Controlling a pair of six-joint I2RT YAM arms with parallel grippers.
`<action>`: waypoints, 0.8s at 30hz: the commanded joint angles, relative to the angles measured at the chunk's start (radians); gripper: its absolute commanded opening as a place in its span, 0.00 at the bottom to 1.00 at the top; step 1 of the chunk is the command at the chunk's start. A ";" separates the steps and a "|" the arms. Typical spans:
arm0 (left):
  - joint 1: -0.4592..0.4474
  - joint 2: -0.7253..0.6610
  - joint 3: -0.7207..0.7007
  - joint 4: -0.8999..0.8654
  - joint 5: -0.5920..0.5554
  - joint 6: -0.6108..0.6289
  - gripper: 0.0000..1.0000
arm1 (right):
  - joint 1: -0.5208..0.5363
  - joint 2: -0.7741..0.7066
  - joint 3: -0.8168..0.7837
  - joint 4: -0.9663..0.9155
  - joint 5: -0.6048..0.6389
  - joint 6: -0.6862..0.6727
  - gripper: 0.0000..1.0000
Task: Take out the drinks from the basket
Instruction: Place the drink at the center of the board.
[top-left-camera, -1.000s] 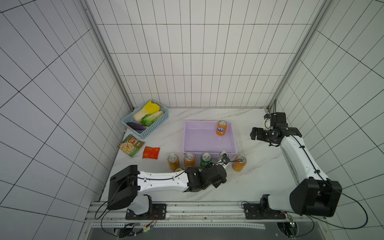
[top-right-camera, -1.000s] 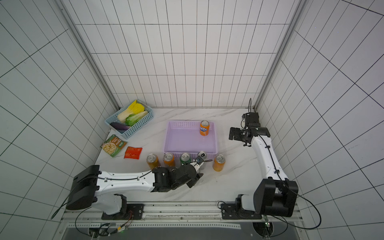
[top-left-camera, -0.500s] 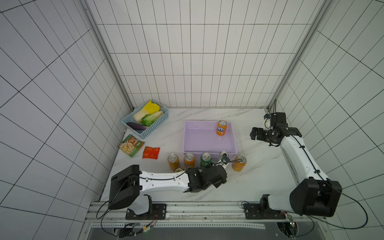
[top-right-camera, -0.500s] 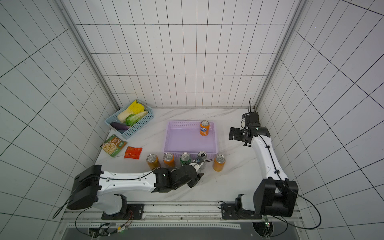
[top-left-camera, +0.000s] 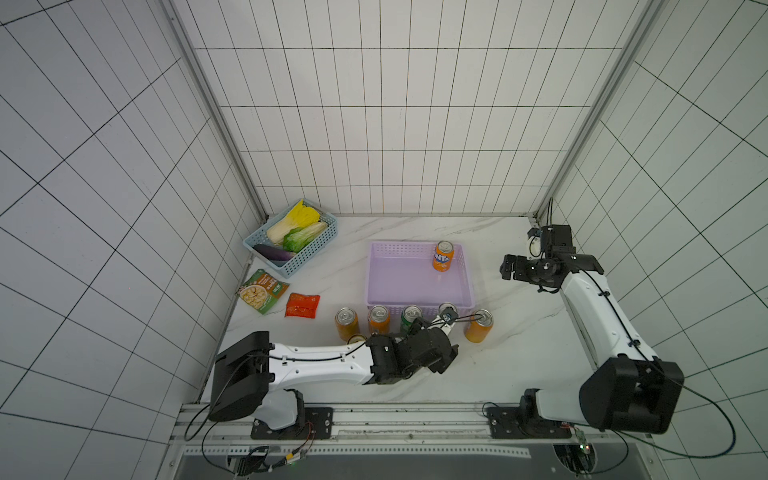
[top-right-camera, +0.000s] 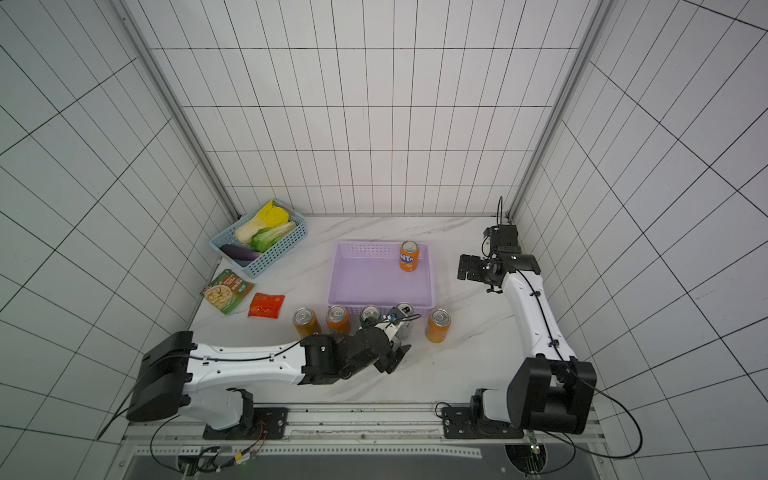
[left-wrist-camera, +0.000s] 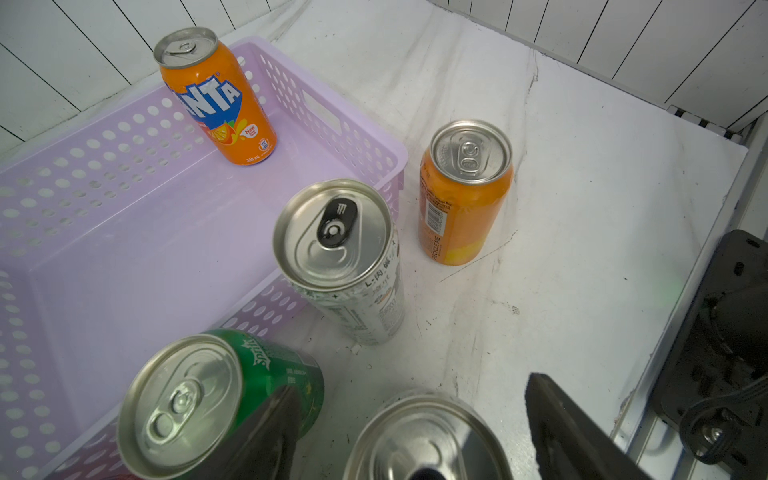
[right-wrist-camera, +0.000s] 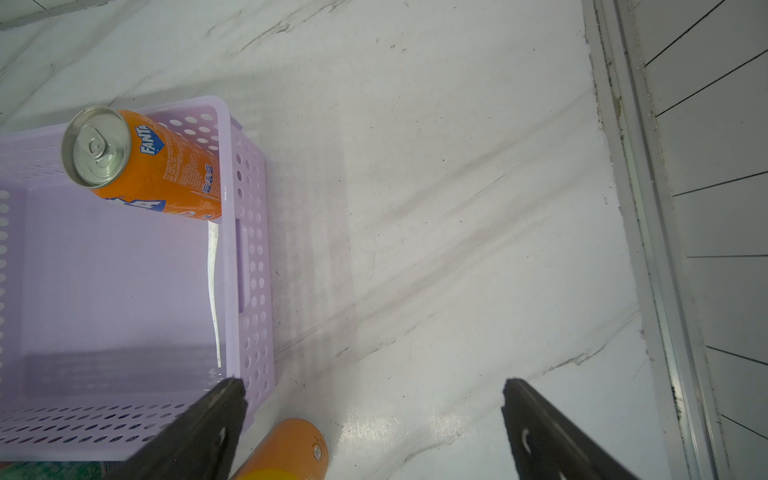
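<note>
Across the white marble-look surface (top-left-camera: 519, 353), boxed in by white tiled walls on three sides, I see the lilac basket (top-left-camera: 399, 249) sitting about mid-surface. One orange Fanta can (top-left-camera: 443, 257) stands upright in its far right corner. Just in front of the basket's near wall, five cans stand in a row on the surface: the leftmost orange can (top-left-camera: 346, 322), the next orange can (top-left-camera: 379, 320), the green Sprite can (top-left-camera: 411, 318), the slim white can (top-left-camera: 446, 309) and the rightmost orange can (top-left-camera: 478, 326). At the back left a light-blue basket (top-left-camera: 309, 259) holds vegetables, with a green snack packet (top-left-camera: 264, 291) and a red snack packet (top-left-camera: 302, 305) lying flat in front of it. My left arm (top-left-camera: 320, 363) lies low along the front edge, its wrist just short of the row. The left fingers (left-wrist-camera: 266, 436) are released, spread on either side of a silver-topped can (left-wrist-camera: 428, 440) and apparently clear of its rim. My right arm (top-left-camera: 598, 316) reaches from its front base toward the back right corner. The right fingers (right-wrist-camera: 199, 432) are spread wide and hold nothing, hanging above the surface just beside the basket's right wall.
</note>
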 joint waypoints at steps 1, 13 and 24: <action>0.002 -0.056 0.044 -0.028 -0.007 0.009 0.87 | -0.010 -0.006 -0.028 0.003 -0.013 -0.004 0.99; 0.130 -0.242 0.049 -0.117 0.043 0.029 0.96 | -0.008 -0.003 -0.024 0.005 -0.039 -0.004 0.99; 0.339 -0.388 0.055 -0.232 0.106 0.063 0.98 | 0.028 0.007 -0.017 0.009 -0.048 0.014 1.00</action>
